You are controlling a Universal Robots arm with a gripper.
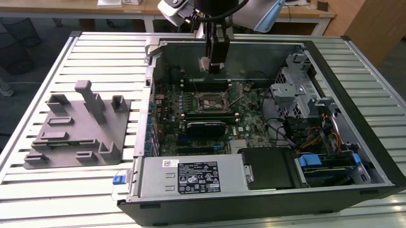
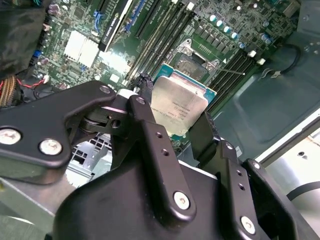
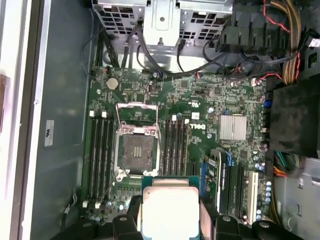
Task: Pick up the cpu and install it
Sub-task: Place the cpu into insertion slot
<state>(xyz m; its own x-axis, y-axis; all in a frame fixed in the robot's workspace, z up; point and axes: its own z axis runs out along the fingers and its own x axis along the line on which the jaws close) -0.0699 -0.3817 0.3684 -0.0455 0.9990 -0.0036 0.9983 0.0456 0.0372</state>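
The cpu [image 2: 181, 106] is a flat square chip with a silvery top, and my gripper [image 2: 172, 114] is shut on its two opposite edges. In the first wrist view the cpu [image 3: 170, 209] hangs between the black fingers [image 3: 131, 215] above the green motherboard, a short way off the open socket [image 3: 136, 150], whose metal load plate [image 3: 136, 114] is flipped up. In the exterior view my gripper [image 1: 213, 64] hangs above the open computer case, with the cpu [image 1: 204, 64] held high above the socket [image 1: 212, 100] area.
A grey plastic tray [image 1: 76, 128] with upright posts lies on the slatted table at the exterior view's left. Inside the case are memory slots [image 3: 100, 150] beside the socket, a heatsink [image 3: 232, 127], cable bundles [image 3: 280, 40], a drive cage [image 1: 298, 90] and the power supply [image 1: 190, 175].
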